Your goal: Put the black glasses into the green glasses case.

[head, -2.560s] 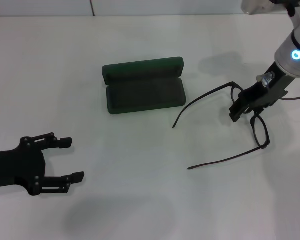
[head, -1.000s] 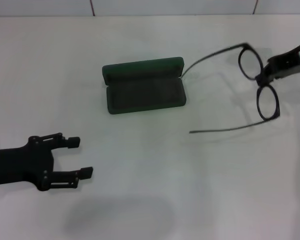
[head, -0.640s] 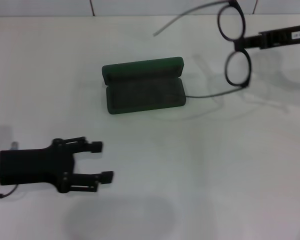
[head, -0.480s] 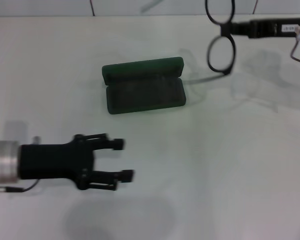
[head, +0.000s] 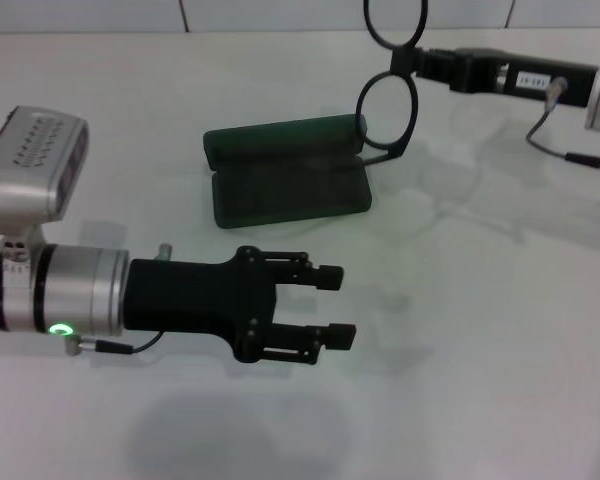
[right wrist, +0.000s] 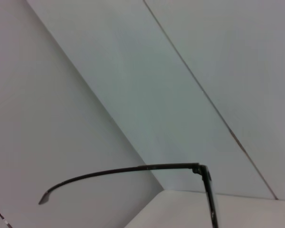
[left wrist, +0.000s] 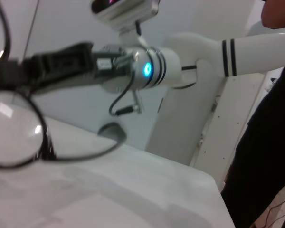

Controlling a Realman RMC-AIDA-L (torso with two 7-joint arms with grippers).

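The green glasses case (head: 290, 190) lies open on the white table, lid propped up at the back. My right gripper (head: 412, 63) is shut on the bridge of the black glasses (head: 387, 113) and holds them in the air, upright, just beyond the case's right end. One lens hangs beside the lid's right corner. The glasses also show in the left wrist view (left wrist: 12, 137), and one temple arm shows in the right wrist view (right wrist: 133, 170). My left gripper (head: 336, 306) is open and empty, in front of the case and apart from it.
The white table (head: 500, 300) stretches to the right and front of the case. The right arm (left wrist: 147, 69) reaches in from the far right. A grey wall stands behind the table.
My right gripper has carried the glasses left, from the far right to the case's right end. My left arm has moved right, to in front of the case.
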